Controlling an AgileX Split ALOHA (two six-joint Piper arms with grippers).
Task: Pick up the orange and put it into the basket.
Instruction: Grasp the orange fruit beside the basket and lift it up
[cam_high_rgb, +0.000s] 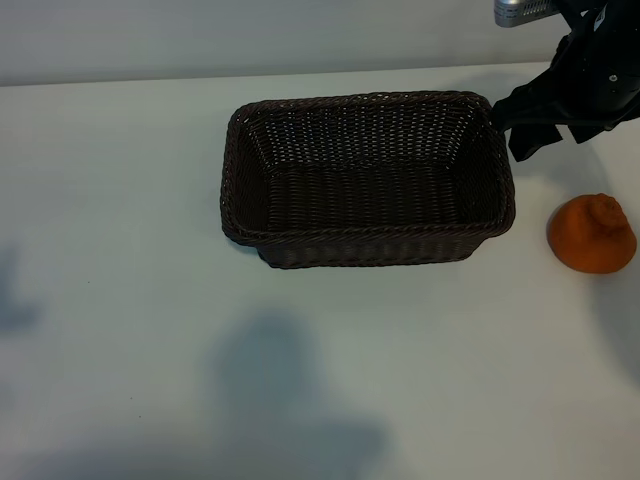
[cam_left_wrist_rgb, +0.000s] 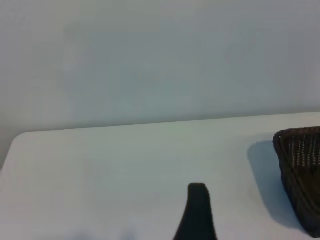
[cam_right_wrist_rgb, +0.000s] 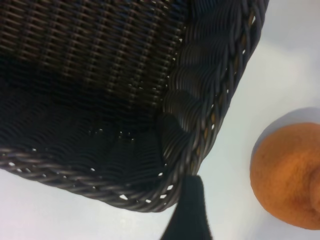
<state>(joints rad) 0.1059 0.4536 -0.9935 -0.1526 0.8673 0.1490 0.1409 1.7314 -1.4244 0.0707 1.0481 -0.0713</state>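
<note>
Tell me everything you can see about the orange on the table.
The orange is a small, roundish fruit with bright, matte skin and a bumpy knob on top. It sits upright on the white table, just off the right end of the dark wicker basket, apart from it. Nothing touches it but the table. The right gripper hangs open above and behind it, near the basket's far right corner, holding nothing.

The basket (cam_high_rgb: 368, 180) sits mid-table (cam_high_rgb: 120, 200); the orange (cam_high_rgb: 592, 233) lies right of it, apart, on the table.
</note>
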